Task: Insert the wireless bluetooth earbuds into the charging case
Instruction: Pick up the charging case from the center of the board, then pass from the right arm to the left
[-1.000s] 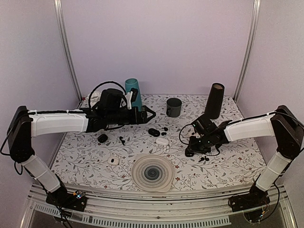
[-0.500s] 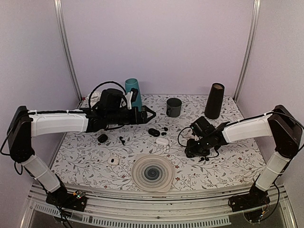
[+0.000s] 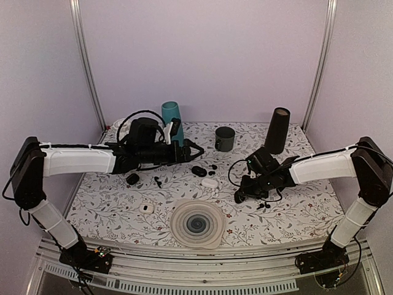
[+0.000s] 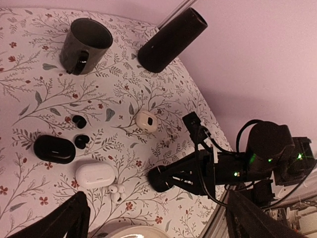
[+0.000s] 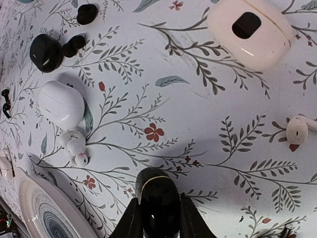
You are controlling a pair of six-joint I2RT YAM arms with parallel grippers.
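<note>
The earbuds are tiny bean-sized things lying loose on the flowery tabletop (image 5: 208, 114). In my right wrist view there's a white earbud (image 5: 297, 130) at the right edge, bulb toward the middle and stem running out to the right, so its long axis goes roughly across the frame. Two more white earbuds (image 5: 75, 146) huddle just below the white case (image 5: 60, 103) at the left. Two glossy black earbuds (image 5: 74, 44) sit just beside the black case (image 5: 45, 52) at upper left, too round to say which way they point.

My right end effector (image 5: 158, 218) is clamped on a glossy black pod (image 5: 158, 198) with a thin pale seam, bottom centre. My left wrist view shows the grip too; from the top it's just a dark blob.

My left end effector (image 4: 158, 220) has its fingers wide apart with nothing between them. Its camera catches the mug (image 4: 84, 42) and dark cylinder (image 4: 171, 37) up top.
</note>
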